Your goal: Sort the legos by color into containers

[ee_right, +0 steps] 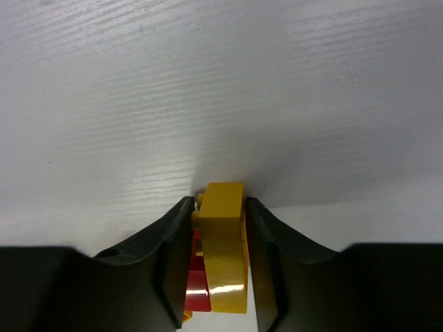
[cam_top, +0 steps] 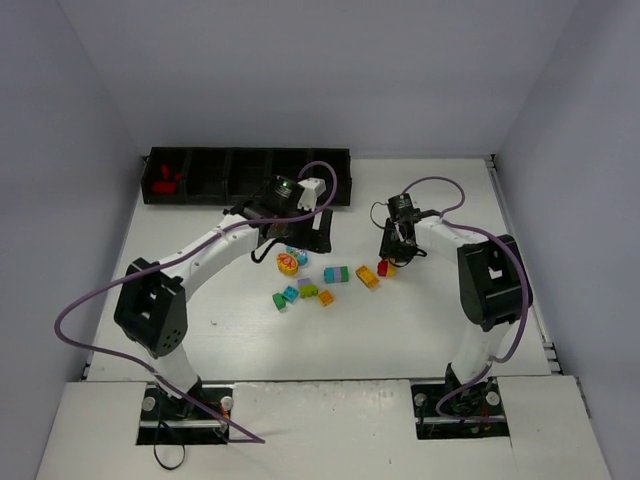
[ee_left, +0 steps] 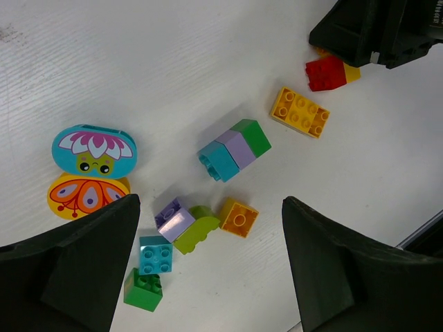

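The black tray (cam_top: pixel 250 178) stands at the back left, with red bricks (cam_top: pixel 166 180) in its leftmost compartment. The loose legos (cam_top: pixel 310 283) lie mid-table. My left gripper (cam_top: pixel 296 240) hovers open and empty over them (ee_left: pixel 208 277). Below it are a lilac-and-lime piece (ee_left: pixel 183 225), an orange brick (ee_left: pixel 239 218), a cyan brick (ee_left: pixel 156 254), a green brick (ee_left: pixel 143 289), a cyan-lilac-green stack (ee_left: pixel 234 149) and a yellow brick (ee_left: pixel 300 112). My right gripper (cam_top: pixel 390 262) is down at the table, shut (ee_right: pixel 219 204) on a yellow-and-red brick (ee_right: pixel 225 263).
Two rounded pieces, a cyan flower (ee_left: pixel 95 151) and an orange butterfly (ee_left: pixel 79 196), lie at the pile's left. The right gripper's black body (ee_left: pixel 377 31) shows over the red brick (ee_left: pixel 325 72). Grey walls enclose the white table (cam_top: pixel 200 300).
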Motion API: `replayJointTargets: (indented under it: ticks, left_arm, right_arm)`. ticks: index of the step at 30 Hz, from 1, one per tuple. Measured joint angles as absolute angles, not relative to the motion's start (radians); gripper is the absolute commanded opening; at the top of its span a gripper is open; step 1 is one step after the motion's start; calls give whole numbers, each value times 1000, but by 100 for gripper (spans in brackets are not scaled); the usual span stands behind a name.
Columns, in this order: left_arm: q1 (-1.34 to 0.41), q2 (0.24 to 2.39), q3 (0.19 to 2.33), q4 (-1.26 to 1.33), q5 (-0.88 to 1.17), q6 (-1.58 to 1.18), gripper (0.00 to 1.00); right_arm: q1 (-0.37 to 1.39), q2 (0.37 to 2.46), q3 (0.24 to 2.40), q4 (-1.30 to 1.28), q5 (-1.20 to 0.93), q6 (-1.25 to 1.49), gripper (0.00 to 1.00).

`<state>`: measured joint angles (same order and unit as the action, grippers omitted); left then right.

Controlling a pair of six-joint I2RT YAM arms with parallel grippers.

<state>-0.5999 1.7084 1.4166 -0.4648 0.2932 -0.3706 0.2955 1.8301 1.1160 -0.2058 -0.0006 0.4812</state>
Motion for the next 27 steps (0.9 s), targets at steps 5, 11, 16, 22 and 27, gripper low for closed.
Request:
replayJointTargets:
  ticks: [5,11,16,22,27]
  left_arm:
    - [-606,1713,1439,-468,316,-371,77]
    - [-629,1745,1464,-455,384,-401,76]
    - [-647,1780,1483,-416,458,-451,59]
    - [-661,1806,1522,-366,507,-503,59]
    - [-680,1818,1558,-328,524,-533,63]
  right_arm:
    - [295,1831,1116,-203,0,473,0]
    - [295,1753,1101,-146,-26,471,0]
    - [295,1523,1040,-1,-81,471,0]
    - [295,1366,972,160,-162,472,0]
    - [295,1346,896,196,-206,482,0]
